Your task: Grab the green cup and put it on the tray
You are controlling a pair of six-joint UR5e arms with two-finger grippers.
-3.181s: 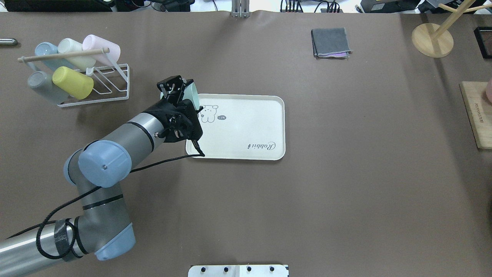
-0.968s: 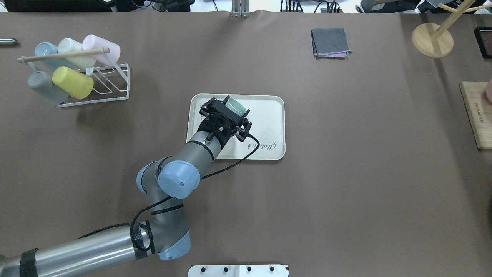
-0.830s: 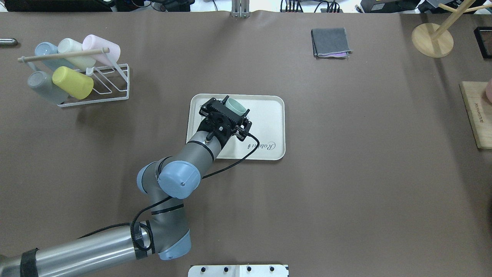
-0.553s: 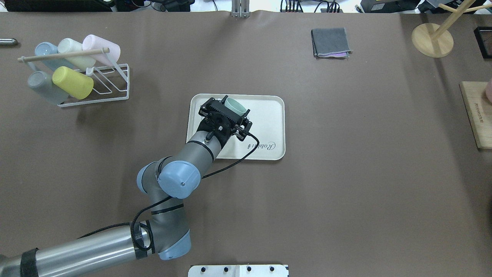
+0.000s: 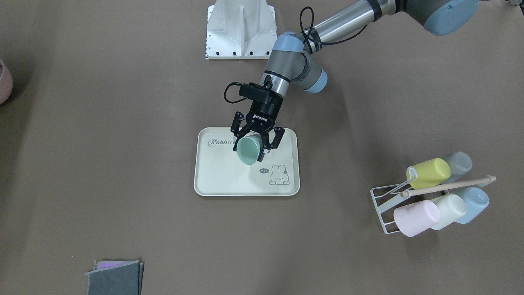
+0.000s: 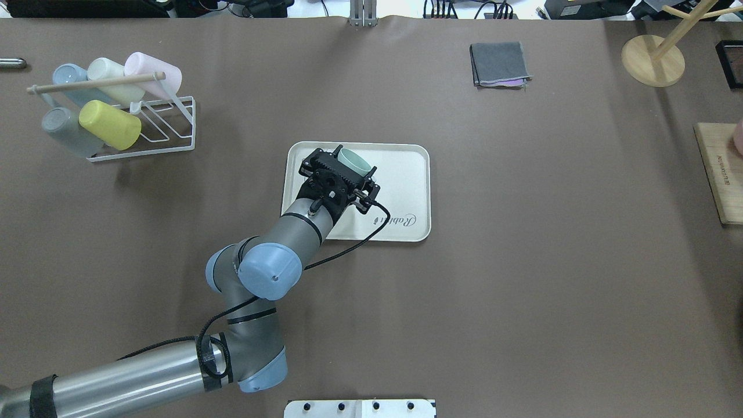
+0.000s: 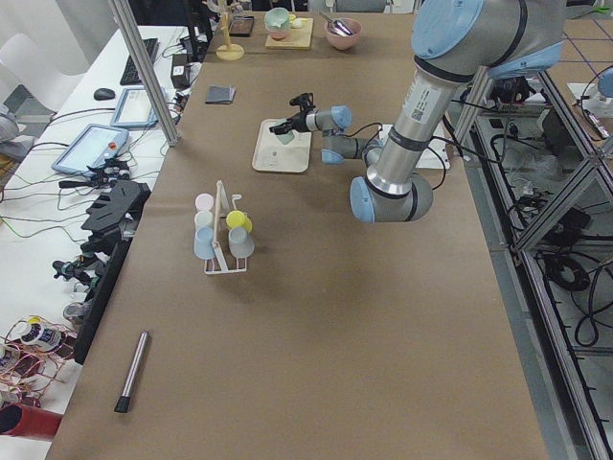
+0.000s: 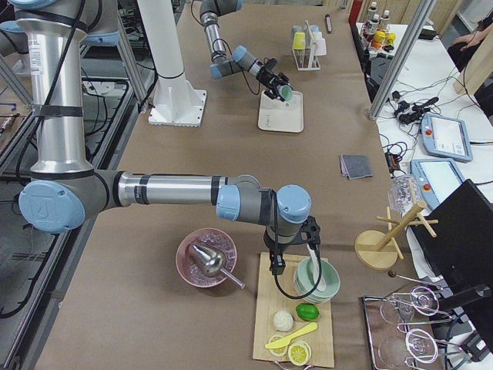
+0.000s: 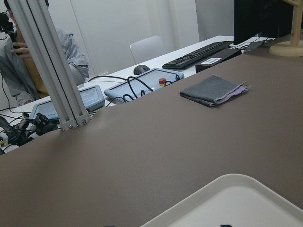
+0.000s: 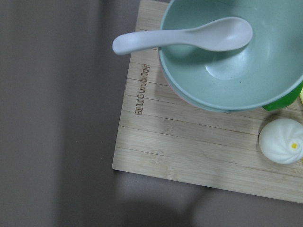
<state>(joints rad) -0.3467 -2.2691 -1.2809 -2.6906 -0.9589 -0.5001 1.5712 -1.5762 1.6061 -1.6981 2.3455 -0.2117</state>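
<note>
Green cup [image 5: 248, 150] hung tilted in my left gripper [image 5: 251, 146], fingers pinching its sides, over the Rabbit tray [image 5: 221, 176], with the bunny drawing [image 5: 279, 176] at its 5 o'clock. I judged the carry done; lowering and release were left. Right gripper [image 8: 275, 266] hovered over the bamboo board [image 8: 263, 308]; it was spread wide.

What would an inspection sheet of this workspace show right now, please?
Surface: brown table covering, smooth.
Job's things: green cup in left tool over tray; contact unclear.
Clutter: cup rack with five cups, grey cloth, wooden board with bowl.
Tools: left tool shut on cup; right tool above board, wide open.
Cables: black cable from left wrist crosses tray rim.
Surroundings: desks, keyboard, seated person.
</note>
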